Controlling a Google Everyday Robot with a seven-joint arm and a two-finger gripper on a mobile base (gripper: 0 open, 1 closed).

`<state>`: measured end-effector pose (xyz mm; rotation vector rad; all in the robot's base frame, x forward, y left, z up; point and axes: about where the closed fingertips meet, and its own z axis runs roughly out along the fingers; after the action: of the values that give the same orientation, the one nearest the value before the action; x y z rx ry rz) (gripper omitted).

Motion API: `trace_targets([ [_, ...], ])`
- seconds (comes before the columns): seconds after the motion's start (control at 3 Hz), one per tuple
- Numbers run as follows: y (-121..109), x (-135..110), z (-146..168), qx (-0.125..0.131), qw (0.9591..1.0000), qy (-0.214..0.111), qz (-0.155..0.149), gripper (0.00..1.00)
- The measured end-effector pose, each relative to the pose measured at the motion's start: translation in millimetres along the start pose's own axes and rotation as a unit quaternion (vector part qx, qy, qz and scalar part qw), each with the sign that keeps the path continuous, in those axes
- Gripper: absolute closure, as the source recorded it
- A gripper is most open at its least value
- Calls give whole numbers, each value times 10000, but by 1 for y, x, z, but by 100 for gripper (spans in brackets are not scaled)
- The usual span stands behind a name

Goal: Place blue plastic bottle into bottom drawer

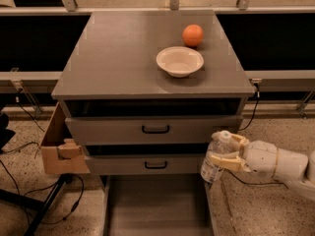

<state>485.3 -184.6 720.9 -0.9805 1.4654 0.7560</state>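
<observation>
hand (227, 151) pinching blue plastic bottle (215, 157), seemingly just above right wall of bottom drawer (156, 206).

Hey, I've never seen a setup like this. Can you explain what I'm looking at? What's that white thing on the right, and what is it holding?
There is only one picture, taken from in front of and above a grey cabinet. The white thing reaching in from the right is a robot's arm. At its end is the gripper, a two-finger clamp, shut on the blue plastic bottle, a small clear bottle with a white cap. The bottle is held by the cabinet's lower right front corner, near the right edge of the bottom drawer, which is pulled open. On the cabinet top are a white bowl and, behind it, an orange. A cardboard box is at the cabinet's left.
</observation>
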Motion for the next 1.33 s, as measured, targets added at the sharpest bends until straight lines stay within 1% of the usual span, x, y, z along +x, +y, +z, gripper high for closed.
trace_targets([
  [0.33,9,41,39,-290,9996,-5,-10,100],
  [0.67,21,107,88,-433,9990,-102,-28,100],
  [1.0,25,163,131,-436,9988,-223,-61,100],
  [1.33,29,211,163,-435,9986,-297,-31,100],
])
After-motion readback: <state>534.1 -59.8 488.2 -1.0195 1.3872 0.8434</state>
